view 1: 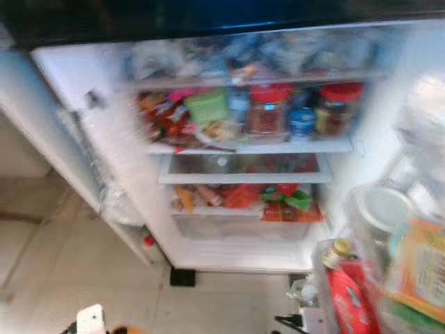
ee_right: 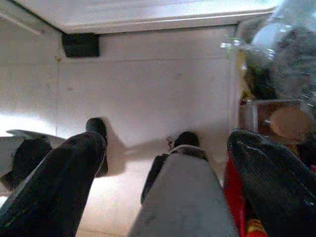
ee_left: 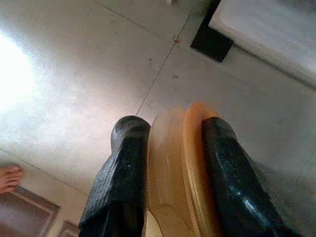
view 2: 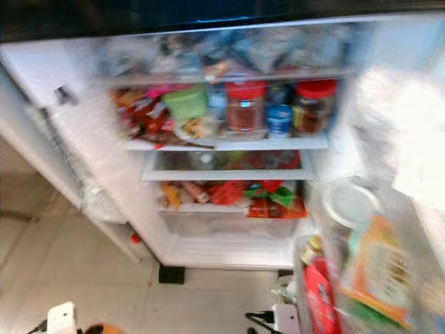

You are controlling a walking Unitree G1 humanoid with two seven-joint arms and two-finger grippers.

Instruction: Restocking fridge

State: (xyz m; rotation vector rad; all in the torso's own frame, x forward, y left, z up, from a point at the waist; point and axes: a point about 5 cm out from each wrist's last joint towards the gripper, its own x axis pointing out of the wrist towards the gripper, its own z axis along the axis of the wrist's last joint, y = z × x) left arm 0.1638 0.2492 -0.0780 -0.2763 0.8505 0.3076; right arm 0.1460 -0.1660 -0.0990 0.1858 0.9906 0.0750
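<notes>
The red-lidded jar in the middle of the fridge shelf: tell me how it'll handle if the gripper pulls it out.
The red-lidded jar looks like smooth clear glass or plastic, so probably slippery. It appears full, so likely heavy for its size. It stands tall among close neighbours, so a sideways pull might tip it or knock the blue-lidded container.

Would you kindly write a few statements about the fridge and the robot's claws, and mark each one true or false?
1. The fridge stands open. True.
2. The left claw is empty. False: its fingers are shut on an orange object.
3. Two red-lidded jars stand on a fridge shelf. True.
4. The right claw grips a bottle. False: its fingers are spread wide and hold nothing.
5. The floor is carpeted. False: it is pale tile.
</notes>
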